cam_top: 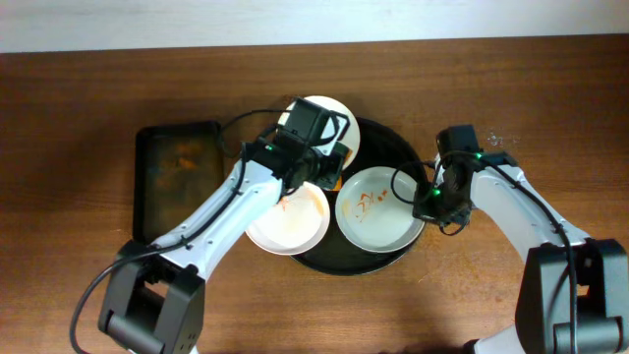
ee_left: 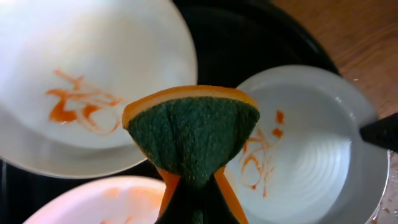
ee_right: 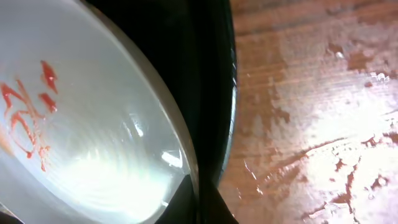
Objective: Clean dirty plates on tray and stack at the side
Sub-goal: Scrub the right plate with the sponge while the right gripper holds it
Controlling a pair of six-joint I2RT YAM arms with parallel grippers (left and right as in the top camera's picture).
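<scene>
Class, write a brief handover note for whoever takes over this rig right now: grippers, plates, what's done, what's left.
Left gripper: shut on the sponge, held over the tray.
Right gripper: pinching the rim of the right plate, at the tray's right edge.
Plates: right plate, far plate and near-left plate all show orange smears; none stacked beside the tray.
Done: no plate visibly clean.
Left: wipe all three, then stack them at the side.

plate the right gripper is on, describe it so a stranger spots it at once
Find the big round black tray mid-table. The white plate lies in its right half, orange squiggles inside; it alone has the right gripper at its rim.
</scene>
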